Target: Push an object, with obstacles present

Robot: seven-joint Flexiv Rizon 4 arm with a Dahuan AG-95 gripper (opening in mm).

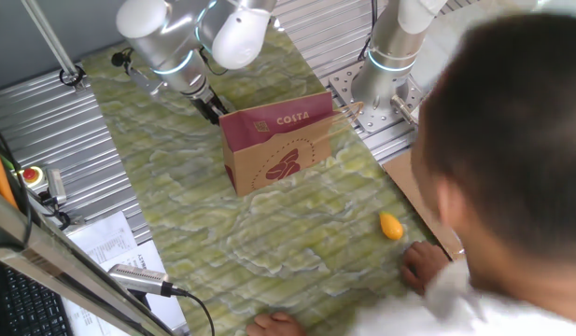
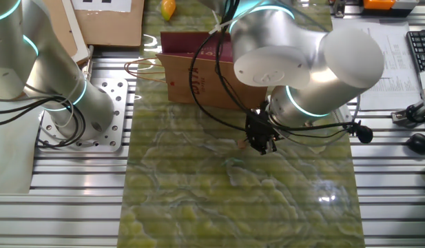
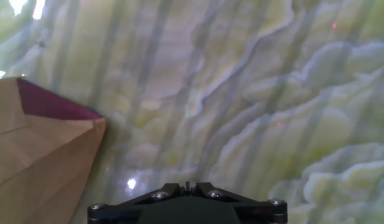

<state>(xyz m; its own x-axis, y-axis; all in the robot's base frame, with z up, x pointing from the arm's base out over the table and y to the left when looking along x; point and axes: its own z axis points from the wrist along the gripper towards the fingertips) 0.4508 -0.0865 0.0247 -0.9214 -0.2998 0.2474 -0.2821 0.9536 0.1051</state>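
The obstacle, a brown paper bag [image 1: 278, 149] with a maroon top band and white lettering, stands mid-mat; it shows as bag [image 2: 191, 76] in the other fixed view and as bag [image 3: 36, 155] at the hand view's left. My gripper [image 2: 262, 146] hangs low over the mat behind the bag, a short gap from it, and shows as gripper [image 1: 213, 110] past the bag's left corner. In the hand view the gripper [image 3: 187, 185] has its jaws together with nothing held. A tiny pale speck [image 2: 241, 143] beside the fingertips may be the object; the other views do not show it.
An orange-yellow lump [image 1: 390, 225] lies on the green marbled mat [image 1: 269, 243] near the person's side, far from the bag. A person's head [image 1: 512, 140] and hands [image 1: 423, 266] are at the mat's edge. A second arm's base [image 2: 67, 110] stands beside the mat.
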